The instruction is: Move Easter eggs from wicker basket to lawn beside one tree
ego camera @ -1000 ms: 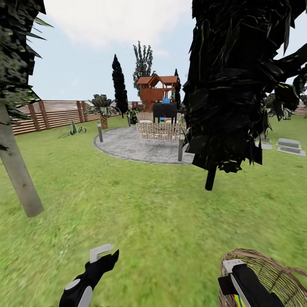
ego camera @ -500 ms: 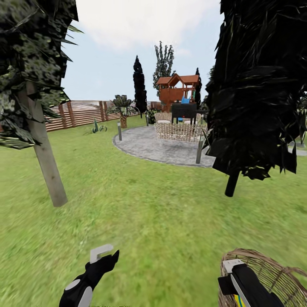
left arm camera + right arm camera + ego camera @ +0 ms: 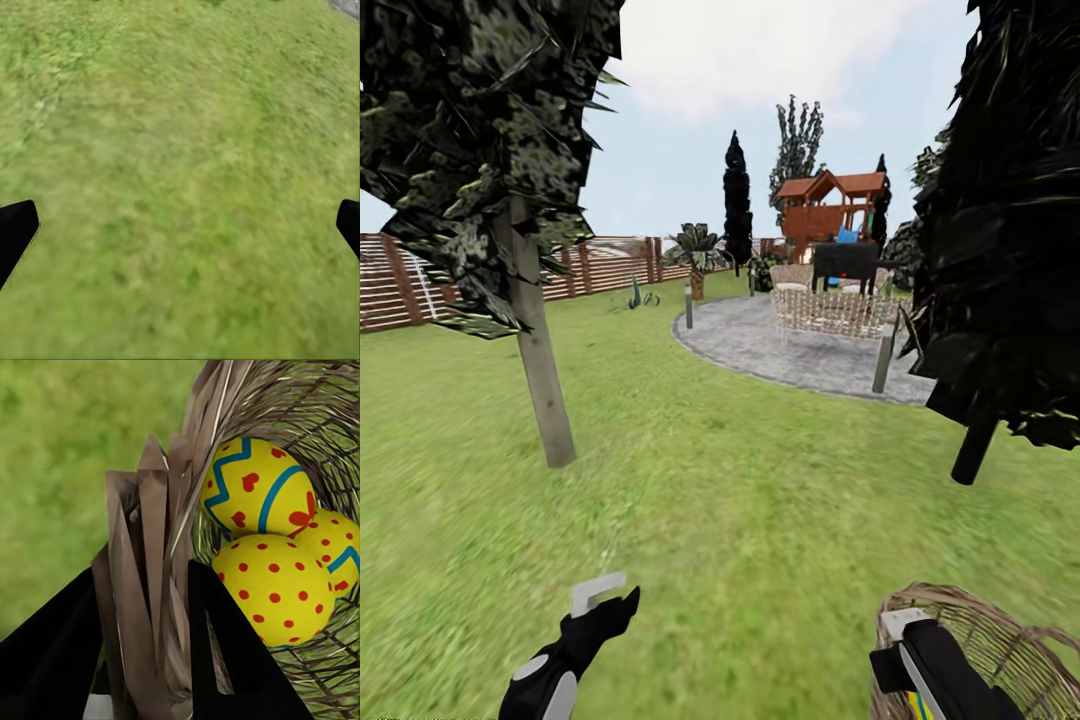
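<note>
View has swung left; right pincer (image 3: 146, 660) still pinches wicker basket (image 3: 172, 510) rim, left pincer (image 3: 180, 232) spread.

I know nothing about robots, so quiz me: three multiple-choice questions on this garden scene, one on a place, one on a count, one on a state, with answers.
1. Where are the eggs?
A. on the lawn
B. in the basket
C. on the paving

2. How many eggs can be seen?
A. one
B. three
C. five

3. What is the right pincer doing?
A. clamping the basket rim
B. holding an egg
C. hanging open over grass

Answers:
1 B: the eggs lie inside the basket.
2 B: the right wrist view shows three yellow ones packed together.
3 A: the right pincer has its fingers on either side of the wicker rim, while the left pincer is open above the lawn.
</note>
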`<state>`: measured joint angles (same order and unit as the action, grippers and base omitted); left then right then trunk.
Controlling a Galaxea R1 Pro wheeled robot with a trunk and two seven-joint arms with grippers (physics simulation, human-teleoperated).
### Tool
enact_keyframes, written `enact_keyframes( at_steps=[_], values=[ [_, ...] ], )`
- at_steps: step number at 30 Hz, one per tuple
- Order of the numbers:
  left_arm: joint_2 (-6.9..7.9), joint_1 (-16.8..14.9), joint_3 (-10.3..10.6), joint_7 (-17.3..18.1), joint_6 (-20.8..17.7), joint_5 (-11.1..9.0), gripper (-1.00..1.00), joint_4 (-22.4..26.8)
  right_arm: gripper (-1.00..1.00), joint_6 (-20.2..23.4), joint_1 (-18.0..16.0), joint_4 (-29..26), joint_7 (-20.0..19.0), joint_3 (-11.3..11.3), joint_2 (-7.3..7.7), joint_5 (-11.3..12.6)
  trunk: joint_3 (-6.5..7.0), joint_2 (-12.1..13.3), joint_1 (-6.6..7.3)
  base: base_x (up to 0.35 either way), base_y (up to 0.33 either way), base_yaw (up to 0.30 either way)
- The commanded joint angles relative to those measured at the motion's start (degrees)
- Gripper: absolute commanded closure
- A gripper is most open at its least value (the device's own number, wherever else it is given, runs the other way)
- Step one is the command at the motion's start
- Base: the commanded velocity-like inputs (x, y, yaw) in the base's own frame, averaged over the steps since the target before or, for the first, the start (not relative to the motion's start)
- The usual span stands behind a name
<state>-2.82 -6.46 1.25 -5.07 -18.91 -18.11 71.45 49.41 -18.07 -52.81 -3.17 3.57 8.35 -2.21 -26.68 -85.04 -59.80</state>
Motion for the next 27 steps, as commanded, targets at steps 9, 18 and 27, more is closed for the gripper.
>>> enact_keyframes(
  at_steps=[9,18,27],
  values=[
    [0.01,-0.04,0.07,-0.48,-0.33,-0.79,-1.00,0.00,1.00,0.25,-0.03,-0.10,-0.25,0.14,-0.32,-0.99,-0.06,-0.04,-0.03,0.326,-0.007,0.289],
    [0.01,-0.04,-0.05,-0.47,-0.33,-0.79,-1.00,0.07,1.00,0.25,-0.02,-0.34,-0.25,0.13,-0.71,-1.21,-0.06,-0.04,-0.03,0.331,0.000,0.290],
    [0.02,-0.04,-0.10,-0.51,-0.32,-0.79,-1.00,0.06,1.00,0.25,-0.03,-0.78,-0.19,0.06,-0.63,-1.25,-0.06,-0.04,-0.03,0.335,0.000,0.290]
  ],
)
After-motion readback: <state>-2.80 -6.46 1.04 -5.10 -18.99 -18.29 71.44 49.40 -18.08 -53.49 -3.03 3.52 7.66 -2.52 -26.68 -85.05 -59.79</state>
